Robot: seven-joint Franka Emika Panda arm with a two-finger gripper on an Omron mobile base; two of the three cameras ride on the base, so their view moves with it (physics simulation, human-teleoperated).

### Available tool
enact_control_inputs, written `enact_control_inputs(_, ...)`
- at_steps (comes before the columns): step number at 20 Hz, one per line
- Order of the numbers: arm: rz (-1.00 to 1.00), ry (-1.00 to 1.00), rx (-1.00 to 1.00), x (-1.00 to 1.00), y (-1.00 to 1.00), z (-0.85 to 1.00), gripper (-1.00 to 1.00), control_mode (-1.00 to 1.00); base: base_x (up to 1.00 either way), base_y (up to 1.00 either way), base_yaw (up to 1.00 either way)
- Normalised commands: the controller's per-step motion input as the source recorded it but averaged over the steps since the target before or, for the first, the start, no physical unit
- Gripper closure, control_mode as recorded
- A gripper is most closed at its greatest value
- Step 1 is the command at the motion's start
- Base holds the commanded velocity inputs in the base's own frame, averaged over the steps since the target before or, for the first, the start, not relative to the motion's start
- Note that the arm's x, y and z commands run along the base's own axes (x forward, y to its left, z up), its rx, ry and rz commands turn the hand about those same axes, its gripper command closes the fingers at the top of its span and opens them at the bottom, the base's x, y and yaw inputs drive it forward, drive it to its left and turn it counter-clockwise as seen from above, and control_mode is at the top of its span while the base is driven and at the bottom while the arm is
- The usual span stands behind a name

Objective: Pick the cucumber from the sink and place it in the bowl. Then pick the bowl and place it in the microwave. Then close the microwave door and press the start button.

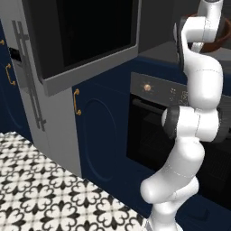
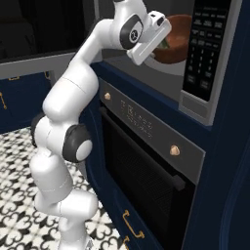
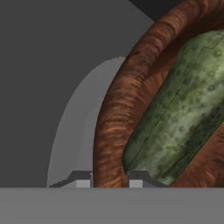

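The reddish-brown bowl (image 3: 116, 109) is inside the open microwave (image 2: 207, 53), above its pale turntable (image 3: 72, 135). My gripper (image 3: 109, 183) is shut on the bowl's near rim, one fingertip outside the wall and one inside. The green cucumber (image 3: 183, 109) lies in the bowl, just past the inner fingertip. In the right base view my hand (image 2: 152, 34) reaches into the cavity, where the bowl (image 2: 175, 43) shows a sliver of green cucumber (image 2: 165, 44). In the left base view the bowl (image 1: 218, 41) peeks out behind my arm. The microwave door (image 1: 85, 40) hangs wide open to the left. The sink is out of view.
A black oven (image 2: 146, 161) with an orange knob (image 2: 174, 150) sits right under the microwave. Dark blue cabinets (image 1: 97, 131) stand beside it, and a grey tall unit (image 1: 49, 126) is to the left. The floor (image 1: 40, 194) has patterned tiles. The microwave's button panel (image 2: 204, 46) is right of the cavity.
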Motion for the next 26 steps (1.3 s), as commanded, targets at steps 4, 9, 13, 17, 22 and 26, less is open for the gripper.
enact_control_inputs(4,0.0,0.02,0.0,0.19,-0.31,-0.25,1.0,-1.0,0.0,0.0,0.0)
enact_control_inputs(9,0.0,0.0,0.0,0.13,-0.16,-0.23,1.0,-1.0,0.0,0.0,0.0)
enact_control_inputs(13,0.0,-0.04,0.0,0.06,0.0,-0.22,-1.0,-1.0,0.0,0.0,0.0)
enact_control_inputs(17,0.0,-0.3,0.0,0.07,0.0,-0.04,-1.0,-1.0,0.0,0.0,0.0)
enact_control_inputs(22,0.02,-0.55,0.0,-0.17,0.22,-0.02,-1.0,-1.0,0.0,0.0,0.0)
enact_control_inputs(26,0.09,-0.45,0.02,-0.99,0.8,-0.12,-1.0,-1.0,0.0,0.0,0.0)
